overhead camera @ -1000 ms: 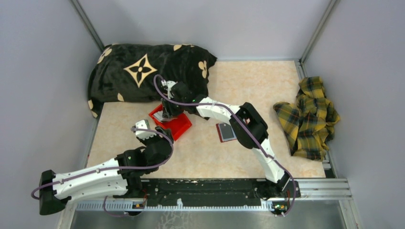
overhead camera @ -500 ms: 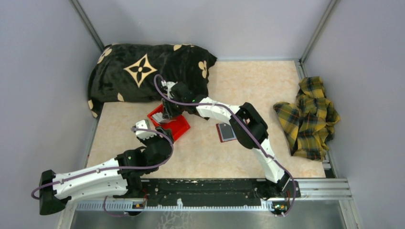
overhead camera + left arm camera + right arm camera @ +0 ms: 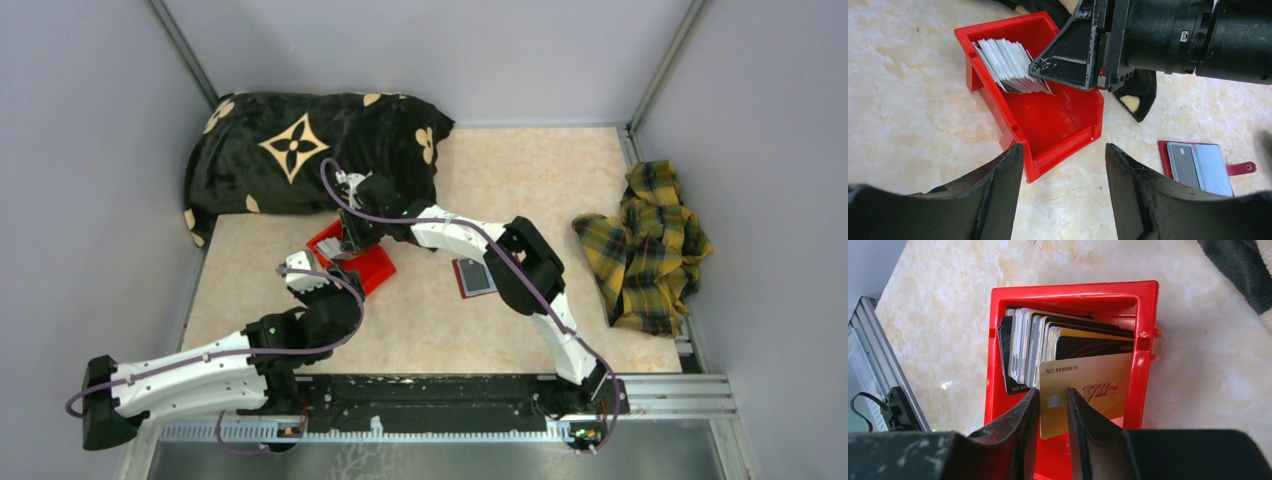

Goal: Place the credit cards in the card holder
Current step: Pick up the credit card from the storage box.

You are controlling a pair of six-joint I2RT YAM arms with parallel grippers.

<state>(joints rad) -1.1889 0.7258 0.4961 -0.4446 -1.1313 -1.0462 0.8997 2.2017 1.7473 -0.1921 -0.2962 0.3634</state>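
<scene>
The credit cards (image 3: 1028,347) stand as a leaning stack in a red bin (image 3: 1073,290); a gold VIP card (image 3: 1093,380) is frontmost. The stack also shows in the left wrist view (image 3: 1008,62). My right gripper (image 3: 1053,392) reaches down into the bin (image 3: 372,265), jaws only narrowly apart, tips over the gold card's face, nothing pinched between them. The card holder (image 3: 473,277) lies open on the table right of the bin, with a grey card (image 3: 1182,162) on its lining. My left gripper (image 3: 1064,147) is open and empty, raised in front of the bin's near wall (image 3: 1063,142).
A black cushion with tan flower prints (image 3: 300,150) lies behind the bin, touching the right arm. A yellow plaid cloth (image 3: 650,245) is bunched at the right wall. Grey walls enclose the table; a metal rail (image 3: 450,395) runs along the near edge.
The red bin has shifted slightly left and toward the near edge under my right gripper. The left arm has not moved.
</scene>
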